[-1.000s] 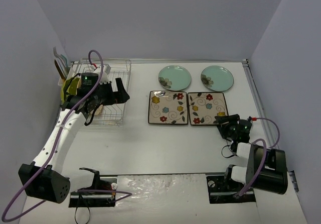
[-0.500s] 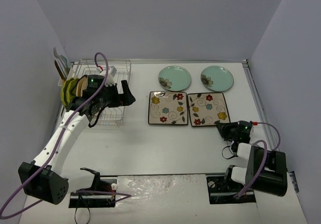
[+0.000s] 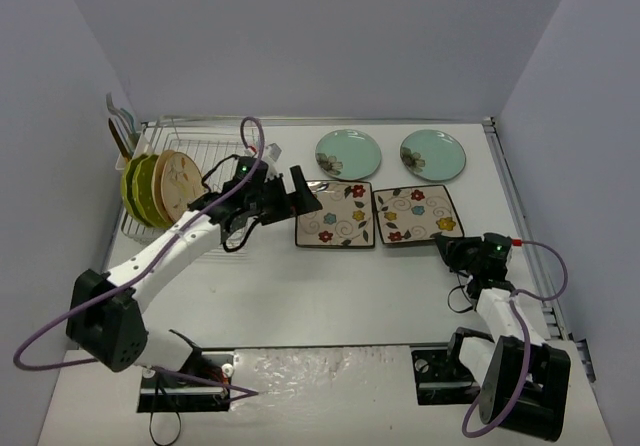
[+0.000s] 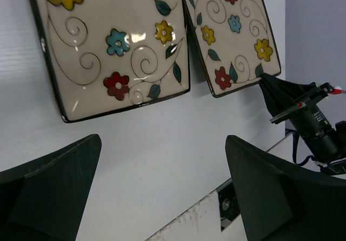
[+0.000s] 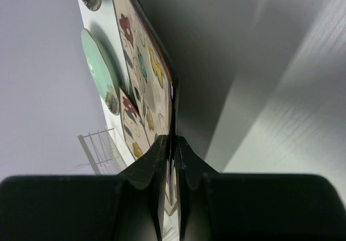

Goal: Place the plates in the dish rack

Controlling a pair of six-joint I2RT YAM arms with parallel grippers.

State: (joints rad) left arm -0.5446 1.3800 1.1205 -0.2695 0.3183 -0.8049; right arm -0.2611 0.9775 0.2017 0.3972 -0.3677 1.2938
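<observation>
Right jaws are clenched on the near right corner of the right square plate (image 3: 413, 214); in the right wrist view that corner appears lifted off the worktop (image 3: 330, 296). Left jaws are spread wide with nothing held, positioned by the far left corner of the left square plate (image 3: 338, 216). Green plates (image 3: 133, 191) and cream plates (image 3: 180, 186) are stood upright at the left end of the dish rack (image 3: 205, 146). Two teal plates (image 3: 348, 154) are laid flat behind the square ones
</observation>
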